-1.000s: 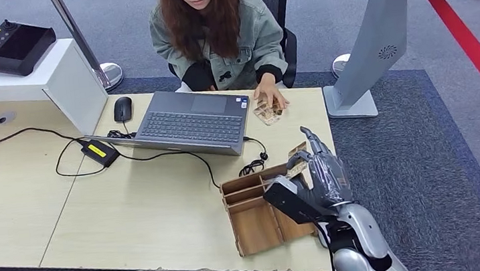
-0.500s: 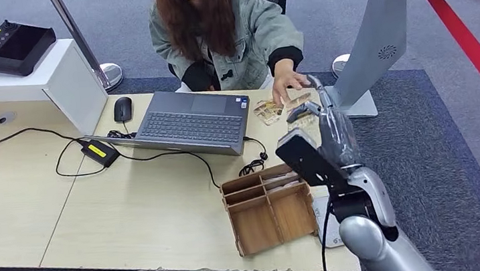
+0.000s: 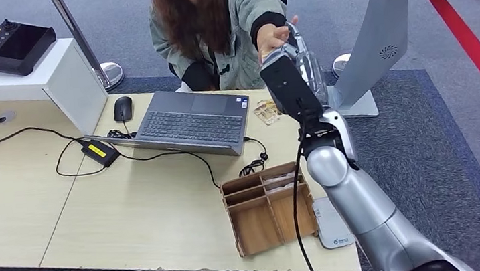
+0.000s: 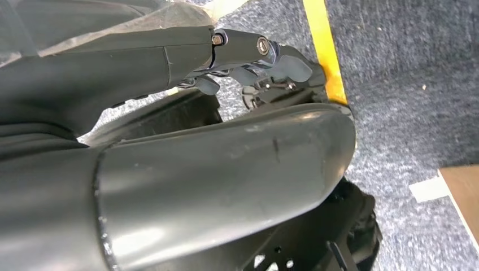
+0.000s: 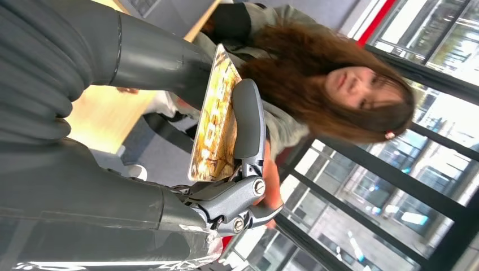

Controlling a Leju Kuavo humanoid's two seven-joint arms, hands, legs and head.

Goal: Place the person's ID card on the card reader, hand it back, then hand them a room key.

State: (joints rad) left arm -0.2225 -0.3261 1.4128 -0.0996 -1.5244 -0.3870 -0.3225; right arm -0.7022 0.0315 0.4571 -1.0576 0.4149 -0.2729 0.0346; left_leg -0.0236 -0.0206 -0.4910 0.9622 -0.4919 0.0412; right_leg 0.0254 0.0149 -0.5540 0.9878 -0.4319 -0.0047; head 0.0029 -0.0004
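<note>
**Room key going across the desk**

From where I'm standing, things are sitting across the table [image 3: 42, 196] like this, left to right. At about ten o'clock of the desk a black remote controller [image 3: 9, 47] is resting on a white box. A mouse [image 3: 123, 109] and an open laptop [image 3: 192, 120] are lying near twelve o'clock, cables trailing off toward nine.

Just past the laptop's right corner, at roughly one o'clock, a card [image 3: 267, 112] is lying flat on the tabletop in front of the person [image 3: 213, 31]; I am taking it for the ID card already returned, though I cannot read it. If so, the reading and hand-back are done and the last step is under way.

At five o'clock the wooden organizer [image 3: 268, 206] is standing with its big compartments showing bare wood; the narrow slots at its back may be holding cards, too small to tell. A white card reader [image 3: 333, 223] is lying just beside it, nothing on it.

The right hand [image 3: 299, 52] is reaching up toward the person, pinching a patterned room key [image 5: 214, 121] between thumb and fingers. The person's hand [image 3: 274, 34] is meeting it; whether it is touching the key I cannot tell. Release is what remains.

The left hand [image 4: 169, 164] is hanging over the carpet; whether it is open I cannot tell.
</note>
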